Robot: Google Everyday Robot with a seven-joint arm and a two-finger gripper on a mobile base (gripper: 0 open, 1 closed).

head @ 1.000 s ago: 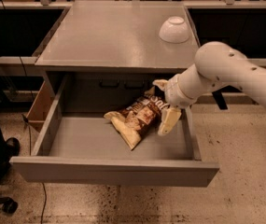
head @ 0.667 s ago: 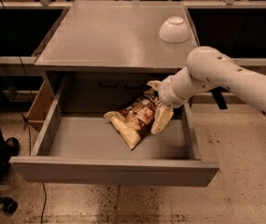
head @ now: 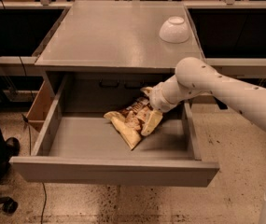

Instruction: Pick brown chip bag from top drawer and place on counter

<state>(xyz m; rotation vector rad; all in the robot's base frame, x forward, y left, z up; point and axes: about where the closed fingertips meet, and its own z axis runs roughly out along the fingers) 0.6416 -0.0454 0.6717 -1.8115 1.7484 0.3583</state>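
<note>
Two risks noted, logged front to back.

Nearest: the top drawer (head: 114,171) is pulled well out, with its front panel closest to the camera. Nothing obstructs here, but a dropped bag would land on the drawer floor behind this panel.

Mid-drawer: the brown chip bag (head: 129,124) lies flat on the drawer floor, right of centre and tilted, with one pale end pointing forward. The gripper (head: 149,107) sits low inside the drawer at the bag's right end, near the right wall. Its fingers (head: 152,122) are spread, one in front of the bag's end and one behind it, and they are not yet pinching it.

Risk 1, judged: crinkly film gives a thin hold. Closing on the end seam alone may let the bag slip out or swing on the lift.

Behind and above: the front lip of the counter (head: 109,36) runs just above the wrist.

Risk 2, judged: a straight lift could knock the arm (head: 216,85) or the bag against that lip. Drawing forward first looks necessary.

Farthest: a white bowl (head: 174,29) stands upside down at the counter's right rear. Placing the bag near it could nudge it, so the left side looks the safer target.
</note>
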